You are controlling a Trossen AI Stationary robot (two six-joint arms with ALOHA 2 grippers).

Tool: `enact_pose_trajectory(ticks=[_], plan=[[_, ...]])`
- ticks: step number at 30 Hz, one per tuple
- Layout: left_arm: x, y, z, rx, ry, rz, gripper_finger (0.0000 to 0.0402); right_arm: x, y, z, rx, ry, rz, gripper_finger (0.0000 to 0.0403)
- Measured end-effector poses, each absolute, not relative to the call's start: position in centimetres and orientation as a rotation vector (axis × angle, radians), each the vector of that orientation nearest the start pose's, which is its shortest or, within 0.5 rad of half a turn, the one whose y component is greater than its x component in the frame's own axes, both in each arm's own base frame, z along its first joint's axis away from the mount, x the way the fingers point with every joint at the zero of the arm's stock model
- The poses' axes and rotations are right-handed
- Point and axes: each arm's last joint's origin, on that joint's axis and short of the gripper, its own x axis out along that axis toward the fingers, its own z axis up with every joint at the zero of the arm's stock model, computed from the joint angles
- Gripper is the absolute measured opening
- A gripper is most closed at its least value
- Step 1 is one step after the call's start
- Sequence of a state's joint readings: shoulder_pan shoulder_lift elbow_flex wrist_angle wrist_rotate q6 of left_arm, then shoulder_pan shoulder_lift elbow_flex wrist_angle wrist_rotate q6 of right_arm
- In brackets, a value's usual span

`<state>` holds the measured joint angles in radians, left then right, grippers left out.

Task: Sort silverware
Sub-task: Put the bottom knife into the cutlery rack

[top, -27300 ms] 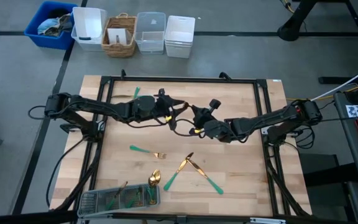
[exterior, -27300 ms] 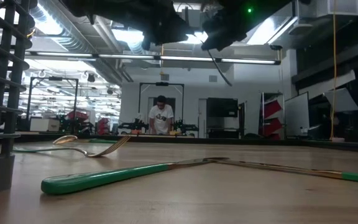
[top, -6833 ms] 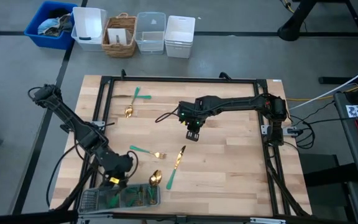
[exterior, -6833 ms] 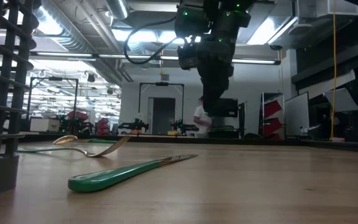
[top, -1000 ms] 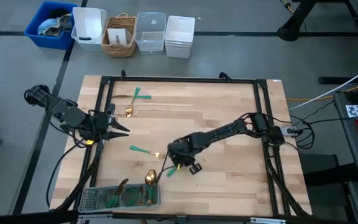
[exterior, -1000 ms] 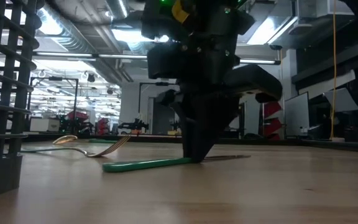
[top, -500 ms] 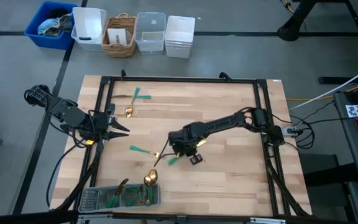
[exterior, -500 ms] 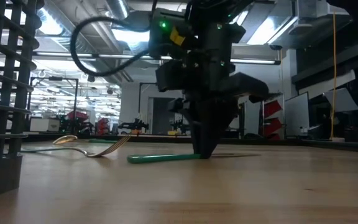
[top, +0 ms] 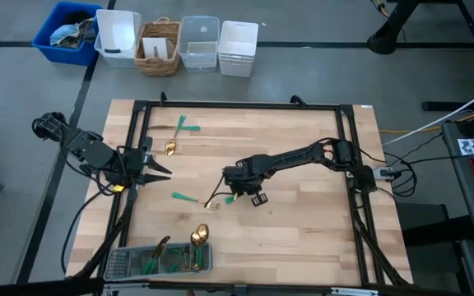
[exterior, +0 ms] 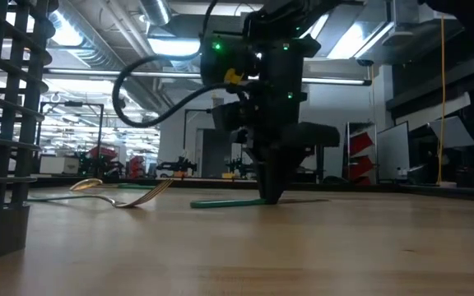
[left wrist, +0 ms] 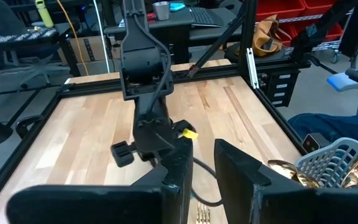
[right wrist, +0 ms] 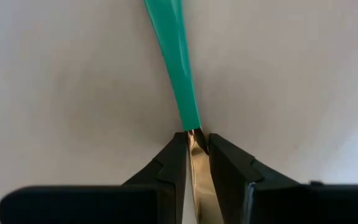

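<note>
Jaws of the right gripper point(right wrist: 197, 155) pinching the gold blade of a slim teal-handled knife point(right wrist: 178, 65) just below where the handle begins, down near the middle of the pale wooden table point(top: 303, 230). Handle jutting forward past the fingertips point(right wrist: 173, 158), lying low and nearly level over the boards in the low view point(exterior: 229, 202). Gripping so close to the tips on a thin, slick blade: probably risking a twist or slip on lifting, the long handle acting as a lever and dropping back onto the wood. Lying just beside, a gold fork with a teal handle point(top: 189, 200). Resting nearer the front edge, a grey mesh compartment tray point(top: 122, 265) with sorted pieces. Farther off at the left rail, left gripper point(top: 156, 170) waiting, jaws slightly parted around nothing.
</note>
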<state>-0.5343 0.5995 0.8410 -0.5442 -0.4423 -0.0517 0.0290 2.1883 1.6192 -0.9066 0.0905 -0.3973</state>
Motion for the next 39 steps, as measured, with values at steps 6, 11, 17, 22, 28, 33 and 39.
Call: enact_pose_trajectory(ticks=[6,11,17,22,28,33,39], plan=[[10.5,-4.8,34.1,0.091,0.270,-0.084,0.0059,42.1,-0.3,14.1,-0.441,1.480,0.169,0.0072],[10.5,-4.8,34.1,0.091,0.270,-0.084,0.0060,42.2,-0.3,14.1,-0.419,1.466,0.189,0.0072],[10.5,-4.8,34.1,0.091,0.270,-0.084,0.0059,42.2,-0.2,14.2,-0.408,1.461,0.202,0.0071],[10.5,-4.8,34.1,0.091,0.270,-0.085,0.0060,42.2,-0.2,14.2,-0.407,1.461,0.204,0.0071],[10.5,-4.8,34.1,0.091,0.270,-0.084,0.0060,42.6,-0.1,14.8,-0.403,1.454,0.212,0.0071],[10.5,-4.8,34.1,0.091,0.269,-0.084,0.0060,43.6,-0.2,16.2,-0.408,1.394,0.196,0.0071],[10.5,-4.8,34.1,0.091,0.269,-0.084,0.0059,43.8,-0.2,17.0,-0.453,1.388,0.195,0.0071]])
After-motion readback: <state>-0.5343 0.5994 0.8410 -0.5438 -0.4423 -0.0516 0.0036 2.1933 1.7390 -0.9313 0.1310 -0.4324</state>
